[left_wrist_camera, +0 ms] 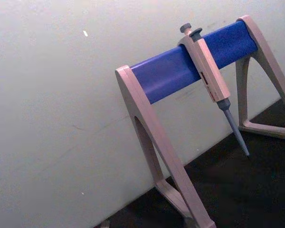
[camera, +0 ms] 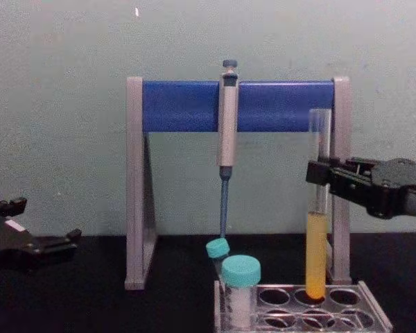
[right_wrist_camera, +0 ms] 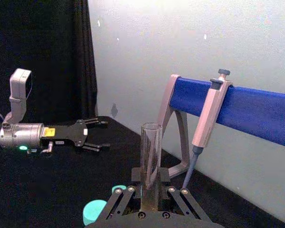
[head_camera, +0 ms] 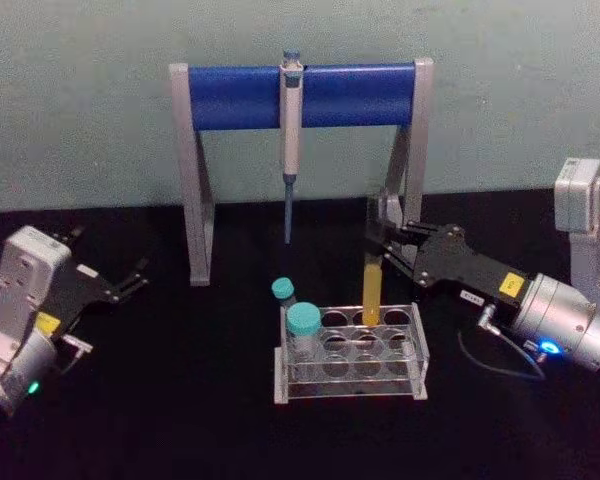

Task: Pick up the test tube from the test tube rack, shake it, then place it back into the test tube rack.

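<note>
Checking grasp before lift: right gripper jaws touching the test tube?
Touching. Chest view: right gripper jaws press the test tube at its clear upper part, no gap; right wrist view shows it between them.

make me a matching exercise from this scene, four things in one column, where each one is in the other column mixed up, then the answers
Things
1. test tube
2. pipette
3. teal-capped tubes
4. left gripper

Places
A. hanging from the blue bar of the pipette stand
B. at the left end of the test tube rack
C. far off to the left, open, holding nothing
D. upright in the right gripper, lower end at a back-row rack hole

Pairs: 1-D, 2-A, 3-B, 4-C
</note>
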Controlling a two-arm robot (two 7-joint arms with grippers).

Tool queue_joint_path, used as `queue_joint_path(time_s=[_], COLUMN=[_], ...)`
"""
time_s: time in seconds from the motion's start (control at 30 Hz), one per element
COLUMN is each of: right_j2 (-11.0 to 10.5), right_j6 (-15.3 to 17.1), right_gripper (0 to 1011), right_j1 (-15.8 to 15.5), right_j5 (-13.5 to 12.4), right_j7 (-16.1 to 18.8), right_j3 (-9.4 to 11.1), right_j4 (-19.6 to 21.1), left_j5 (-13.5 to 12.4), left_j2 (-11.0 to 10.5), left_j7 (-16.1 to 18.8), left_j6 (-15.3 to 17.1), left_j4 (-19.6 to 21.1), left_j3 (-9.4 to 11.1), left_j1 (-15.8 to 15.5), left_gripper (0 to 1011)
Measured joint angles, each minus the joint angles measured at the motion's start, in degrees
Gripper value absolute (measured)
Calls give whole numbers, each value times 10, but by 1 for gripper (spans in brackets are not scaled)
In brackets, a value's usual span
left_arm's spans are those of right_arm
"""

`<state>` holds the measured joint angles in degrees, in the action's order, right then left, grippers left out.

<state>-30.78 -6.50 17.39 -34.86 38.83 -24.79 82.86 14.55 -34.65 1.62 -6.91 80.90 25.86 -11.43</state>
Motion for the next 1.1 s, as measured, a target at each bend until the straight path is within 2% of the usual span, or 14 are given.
queue_joint_path(time_s=[1.1], right_j2=[21], right_j6=[-5], right_gripper=[225], right_j1=[18], right_j5=[29], right_j7=[7], right_j3=[-17], right_j4=[-52], left_j5=[0], left_j2=[0], left_j7=[0], left_j6=[0], left_j4=[0], left_j3=[0], left_j1=[0], left_gripper=[1001])
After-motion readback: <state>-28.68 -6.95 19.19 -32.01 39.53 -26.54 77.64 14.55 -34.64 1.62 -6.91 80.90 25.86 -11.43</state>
